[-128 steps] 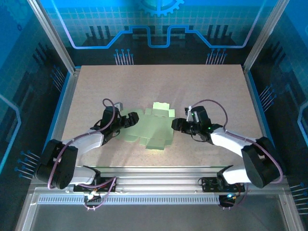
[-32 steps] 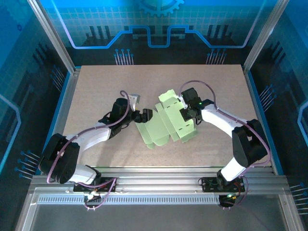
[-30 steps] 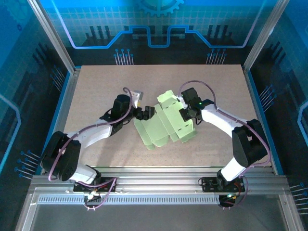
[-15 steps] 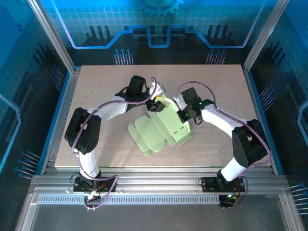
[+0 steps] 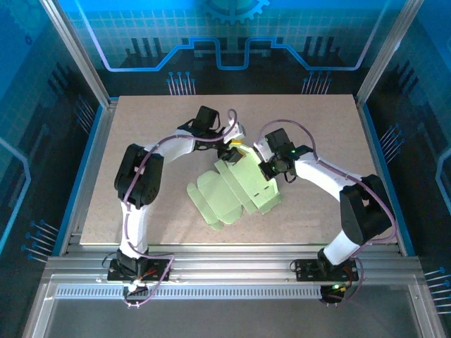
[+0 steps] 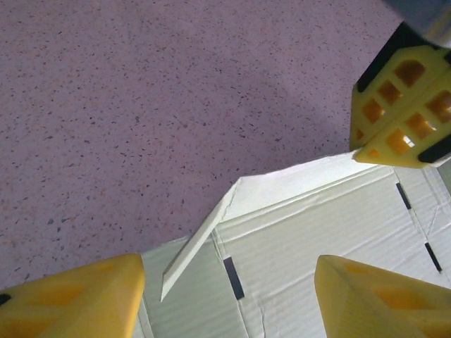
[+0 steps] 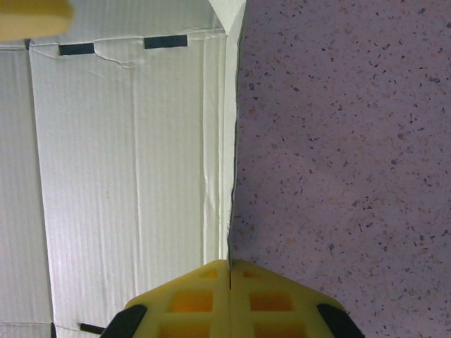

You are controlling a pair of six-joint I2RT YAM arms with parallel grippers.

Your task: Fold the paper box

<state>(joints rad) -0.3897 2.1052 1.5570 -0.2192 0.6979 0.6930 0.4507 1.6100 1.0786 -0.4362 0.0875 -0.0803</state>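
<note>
1. Paper box (image 5: pixel 236 190): part-folded sheet lying mid-worktop (image 5: pixel 324 120), one far-end flap raised.
2. Right gripper (image 7: pixel 230 265): fingers clenched on the box's right edge, likely anchoring it against sliding.
3. Left gripper (image 6: pixel 227 271): fingers apart, straddling that flap and gripping nothing. Looks set to fold it.

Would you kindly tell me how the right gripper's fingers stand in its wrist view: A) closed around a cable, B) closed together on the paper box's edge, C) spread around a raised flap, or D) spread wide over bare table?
B: on the right gripper the yellow fingers meet with no gap, and the edge of the paper box runs straight into the seam between them.
</note>
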